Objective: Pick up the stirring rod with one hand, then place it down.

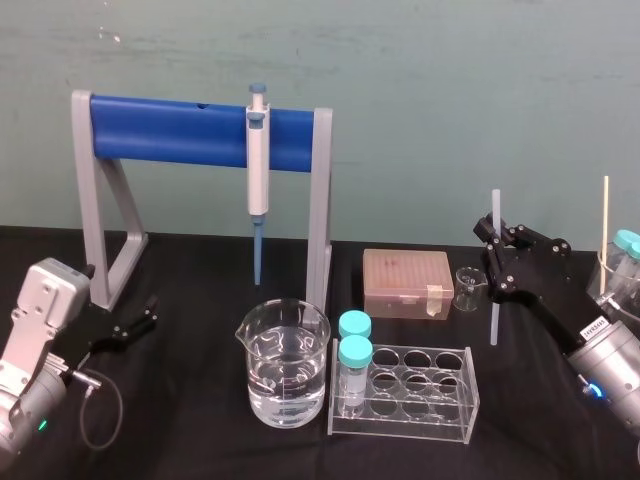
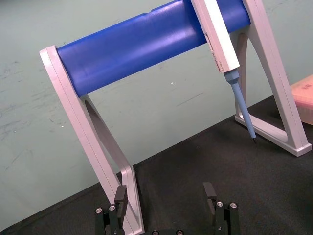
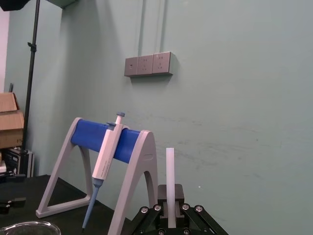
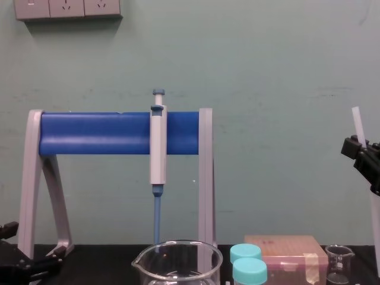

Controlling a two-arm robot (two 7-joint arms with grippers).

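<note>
Since the rod sits clamped in the right claw, there is no reach left to make. Thing and claw are together, right of centre, above the worktop. The right arm has it. The left claw rests low at the far left by the foot of the rack, jaws apart and empty, well apart from the rod.

Rod's long axis: close to upright, crossing the jaws at right angles. The grip falls roughly in the upper third, so one stretch stands above the claw and another hangs below. The right wrist view shows the upper end rising straight from between the fingertips. The lower end points down at bare worktop just right of the small beaker and the box. Whether the tip touches the worktop, cannot tell.

Judgement: pick-up done, set-down pending. A straight descent meets the tip first. Laying it flat means tipping the axis over, with the beaker the nearest thing to foul.
</note>
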